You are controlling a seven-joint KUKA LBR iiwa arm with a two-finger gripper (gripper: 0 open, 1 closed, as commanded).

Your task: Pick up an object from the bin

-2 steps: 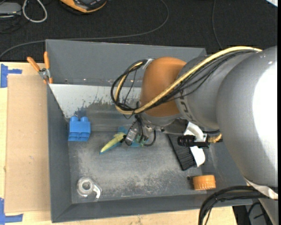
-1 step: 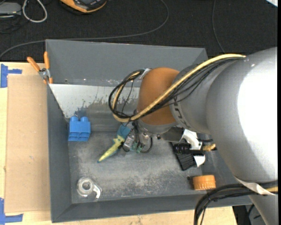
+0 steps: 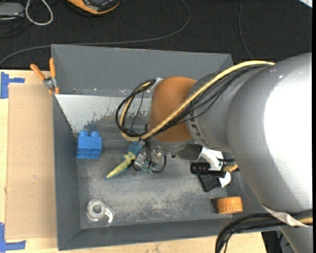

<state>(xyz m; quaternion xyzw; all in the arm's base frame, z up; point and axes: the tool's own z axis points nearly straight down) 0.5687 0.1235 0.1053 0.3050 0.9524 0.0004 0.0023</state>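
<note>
gripper [image 3: 146, 162] mid-bin, spread or pressed: cannot tell | beside slim yellow-green stick [image 3: 119, 168] | studded blue plastic brick [image 3: 89, 144] left

grey bin [image 3: 163, 202], blue brick [image 3: 89, 144], orange disc [image 3: 229, 204], clear ring [image 3: 97, 210]

Tool [image 3: 147, 163] beside yellow-green stick [image 3: 119, 168]

1. A blue toy brick [image 3: 89, 144] is showing two studs on its upper edge.
2. A small clear round thing [image 3: 97, 210] with a white piece on it is lying below the brick in the view, well apart from it.
3. A black and white thing [image 3: 210, 172] is lying far to the right of the brick, slightly lower.
4. An orange round thing [image 3: 229, 204] is lying further right and lower.
5. An orange and black device [image 3: 92, 1] and a white cable loop [image 3: 39, 9] are lying well above the brick.
</note>
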